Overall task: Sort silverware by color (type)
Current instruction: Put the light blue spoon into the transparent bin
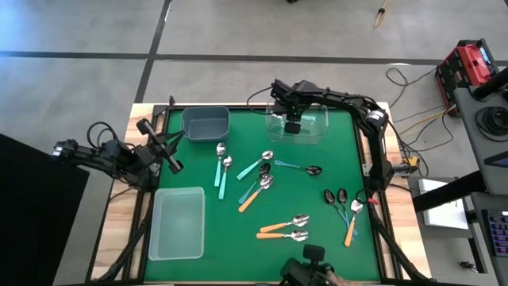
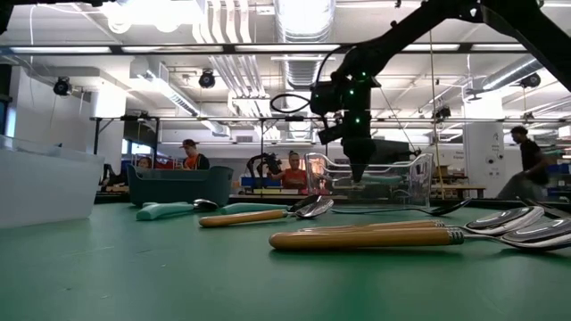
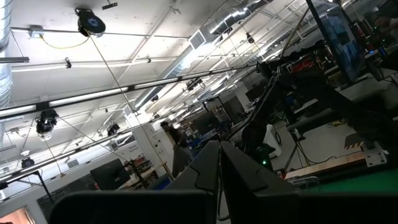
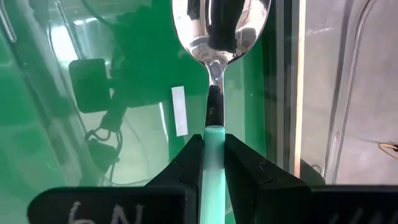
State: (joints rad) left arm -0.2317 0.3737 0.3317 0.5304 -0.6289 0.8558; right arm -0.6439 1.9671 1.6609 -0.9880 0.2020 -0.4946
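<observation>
Orange-handled spoons [image 2: 375, 237] lie nearest, flat on the green mat. The right gripper [image 4: 213, 138], over the clear bin [image 1: 300, 127], is clamped on a teal-handled spoon [image 4: 219, 37]: light, stiff, slick, best pinched mid-handle. Left gripper [image 1: 169, 156] waits closed beside the table

A dark arm reaches down from the upper right, its gripper [image 2: 359, 171] hanging over a clear bin [image 2: 401, 183] at the far side of the green table [image 2: 178, 276]. Nearest lie two orange spoons [image 2: 375, 237], a third [image 2: 259, 215] behind them, then a teal spoon [image 2: 169, 210]. A dark bin [image 2: 174, 185] stands far left; a pale bin [image 2: 45, 187] sits nearer. People stand in the room beyond.
</observation>
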